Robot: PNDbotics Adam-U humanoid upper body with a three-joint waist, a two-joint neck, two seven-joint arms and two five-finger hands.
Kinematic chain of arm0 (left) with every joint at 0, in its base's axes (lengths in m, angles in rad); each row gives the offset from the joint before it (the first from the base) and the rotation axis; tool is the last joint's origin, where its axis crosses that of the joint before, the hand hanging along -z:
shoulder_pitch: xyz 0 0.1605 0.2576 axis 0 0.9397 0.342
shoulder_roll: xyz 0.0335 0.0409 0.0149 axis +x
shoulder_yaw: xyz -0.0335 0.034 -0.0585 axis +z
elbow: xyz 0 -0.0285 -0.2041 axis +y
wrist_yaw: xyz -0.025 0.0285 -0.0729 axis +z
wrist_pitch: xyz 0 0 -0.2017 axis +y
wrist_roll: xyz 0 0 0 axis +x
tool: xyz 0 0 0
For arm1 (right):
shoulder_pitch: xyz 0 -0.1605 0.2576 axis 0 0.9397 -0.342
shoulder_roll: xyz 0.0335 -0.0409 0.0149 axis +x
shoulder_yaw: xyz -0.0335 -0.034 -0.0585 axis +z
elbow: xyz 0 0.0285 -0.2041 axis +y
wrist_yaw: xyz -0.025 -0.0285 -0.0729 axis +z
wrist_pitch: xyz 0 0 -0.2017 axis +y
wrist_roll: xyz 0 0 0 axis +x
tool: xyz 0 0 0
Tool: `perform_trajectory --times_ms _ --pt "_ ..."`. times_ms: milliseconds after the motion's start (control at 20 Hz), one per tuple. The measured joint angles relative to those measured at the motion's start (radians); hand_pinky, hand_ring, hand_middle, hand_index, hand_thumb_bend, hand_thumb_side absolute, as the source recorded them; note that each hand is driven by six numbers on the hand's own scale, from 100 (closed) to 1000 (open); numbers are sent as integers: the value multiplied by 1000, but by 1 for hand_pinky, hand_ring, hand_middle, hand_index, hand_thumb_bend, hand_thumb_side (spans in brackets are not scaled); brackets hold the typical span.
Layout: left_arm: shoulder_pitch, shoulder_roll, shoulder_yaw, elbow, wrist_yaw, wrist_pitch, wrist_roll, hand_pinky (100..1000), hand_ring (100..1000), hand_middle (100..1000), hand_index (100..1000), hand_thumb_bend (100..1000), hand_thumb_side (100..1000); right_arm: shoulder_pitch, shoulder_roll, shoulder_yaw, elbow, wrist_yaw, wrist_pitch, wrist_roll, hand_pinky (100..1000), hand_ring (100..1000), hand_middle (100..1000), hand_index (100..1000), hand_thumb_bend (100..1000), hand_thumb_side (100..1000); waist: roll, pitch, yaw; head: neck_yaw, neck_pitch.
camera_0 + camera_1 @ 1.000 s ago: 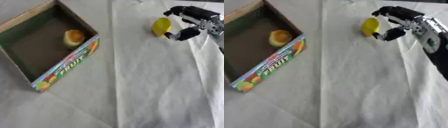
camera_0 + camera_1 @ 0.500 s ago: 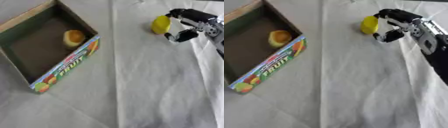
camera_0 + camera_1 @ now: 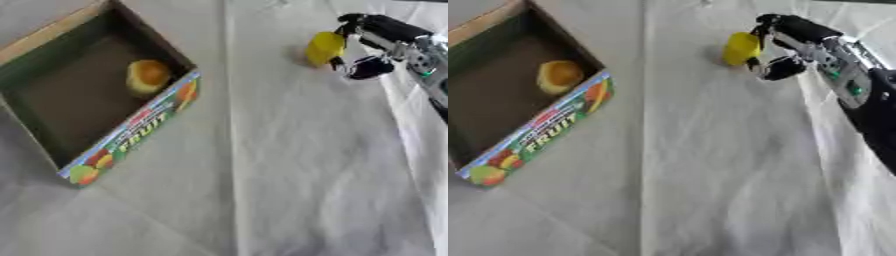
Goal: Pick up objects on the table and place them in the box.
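A yellow rounded object (image 3: 323, 48) lies on the white cloth at the upper right. My right hand (image 3: 791, 35) comes in from the right edge; its fingers curl over the object's top and right side, and the thumb (image 3: 779, 68) bends in at its lower right. The object still rests on the cloth and casts a shadow to its left. At the left stands an open cardboard box (image 3: 131, 135) with a fruit print on its front wall. Inside the box lies a yellow-orange fruit (image 3: 147, 76). My left hand shows in neither view.
A white, creased cloth (image 3: 289, 165) covers the table. A long fold runs down its middle, between the box and the yellow object.
My right hand has shifted slightly left and its fingers have closed in on the yellow object. The box and the fruit inside it have not moved.
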Motion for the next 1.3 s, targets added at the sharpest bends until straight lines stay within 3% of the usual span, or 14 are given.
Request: perform_trajectory --times_ms 400,650,800,950,1300 --pt "3 0 -1 0 3 2 -5 794 811 783 870 100 368 9 -13 -19 -74 -162 26 -89 801 868 270 467 100 132 0 -18 -6 0 6" --pt "4 1 -5 0 6 3 -6 795 812 782 870 100 360 -2 -33 -28 -204 -249 33 -99 779 825 270 464 100 100 -2 -32 -13 0 9" --pt "3 1 -8 0 8 0 -9 795 812 782 871 100 343 -65 -28 -17 -289 -287 30 -79 757 797 277 464 100 100 -2 -41 -16 0 15" --pt "-10 2 -16 0 13 -6 -15 796 812 781 871 100 322 -166 30 17 -333 -290 20 -39 753 786 278 463 100 100 -1 -50 -15 -7 19" --pt "-72 7 -40 0 32 -43 -39 797 810 776 873 100 232 -359 277 96 -300 -246 -31 43 749 769 283 464 100 100 1 -59 17 -51 27"
